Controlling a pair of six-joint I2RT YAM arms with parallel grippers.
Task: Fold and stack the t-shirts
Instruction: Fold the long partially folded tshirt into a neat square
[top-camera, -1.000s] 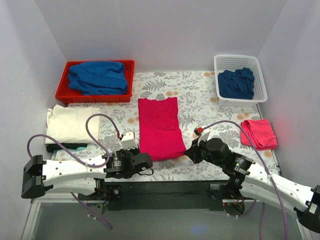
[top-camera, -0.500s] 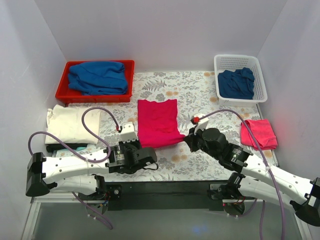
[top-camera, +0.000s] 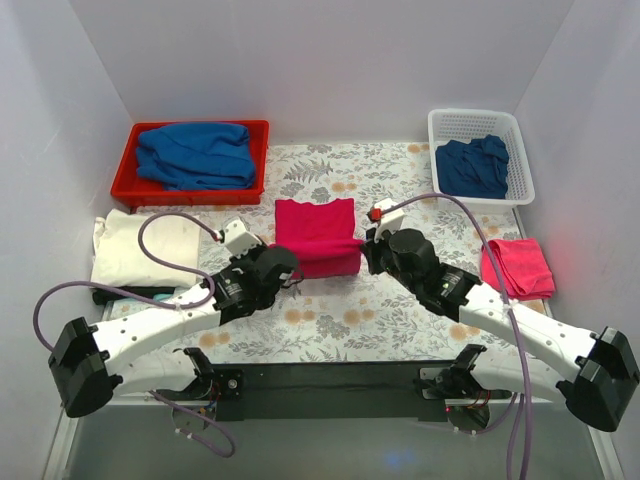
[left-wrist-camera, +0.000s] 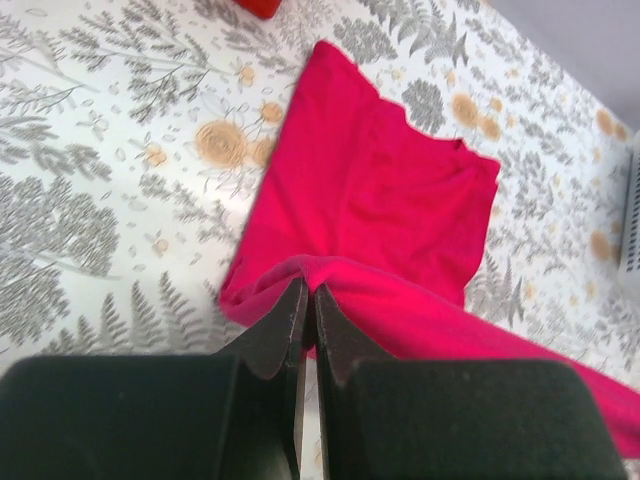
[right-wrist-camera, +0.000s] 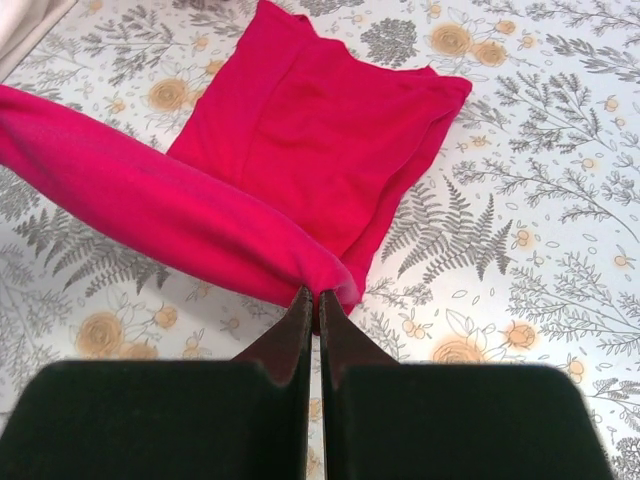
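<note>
A crimson-pink t-shirt (top-camera: 317, 235) lies in the middle of the floral table, its near half lifted and doubled back over the far half. My left gripper (top-camera: 277, 262) is shut on the near left corner of that shirt (left-wrist-camera: 380, 200). My right gripper (top-camera: 368, 252) is shut on the near right corner (right-wrist-camera: 310, 130), and the raised hem hangs between the two as a rolled band. A cream t-shirt (top-camera: 135, 247) lies flat at the left and a folded pink t-shirt (top-camera: 518, 266) at the right. Blue t-shirts fill the red bin (top-camera: 195, 153) and the white basket (top-camera: 472, 165).
The red bin's rim (top-camera: 188, 194) stands at the back left and the white basket's rim (top-camera: 478, 116) at the back right. A dark item with a teal edge (top-camera: 130, 294) lies under the cream shirt. White walls close in the table on three sides.
Both grippers have carried the crimson shirt's near hem away from the arm bases toward the back, folding the shirt from a long strip to about half its length.
</note>
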